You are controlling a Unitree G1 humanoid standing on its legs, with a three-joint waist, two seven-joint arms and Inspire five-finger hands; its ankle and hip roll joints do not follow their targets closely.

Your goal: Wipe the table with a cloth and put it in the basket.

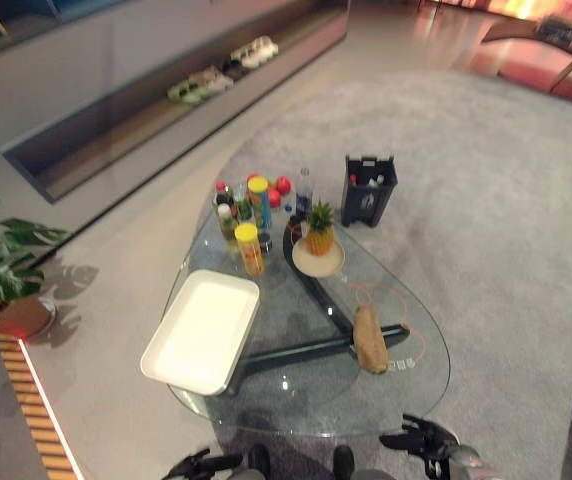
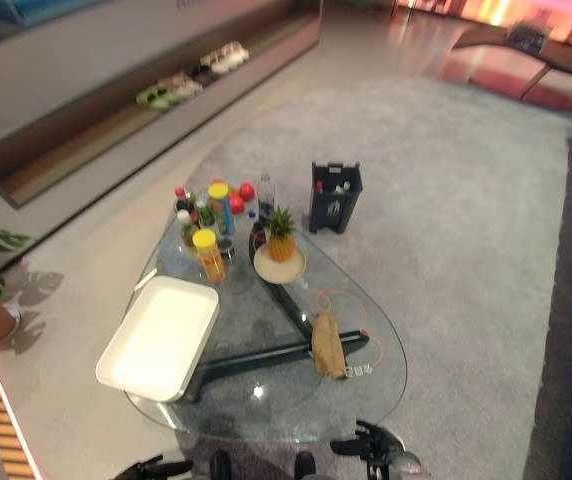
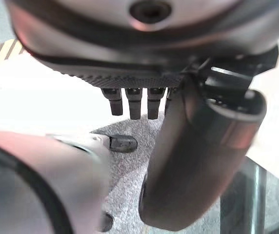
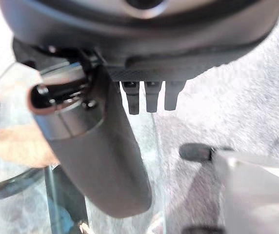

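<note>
We see the tan cloth point(image 1: 370, 338) lying bunched at lower right of the glass counter point(image 1: 421, 375), the white basket point(image 1: 202, 331) at lower left holding nothing. Our left hand point(image 3: 134, 103) and right hand point(image 4: 149, 97) hang with fingers straight, grasping nothing.

on the table point(image 1: 406, 385), the cloth point(image 1: 370, 340) lies right of the tray point(image 1: 202, 331), bottles point(image 1: 244, 215) behind both.

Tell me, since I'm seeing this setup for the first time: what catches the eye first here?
The glass table on the grey rug stands out, with a large white tray on its left part. A pineapple on a plate sits mid-table beside a cluster of bottles at the far end. The tan cloth lies bunched towards the right, with a dark basket on the rug beyond the table.
</note>
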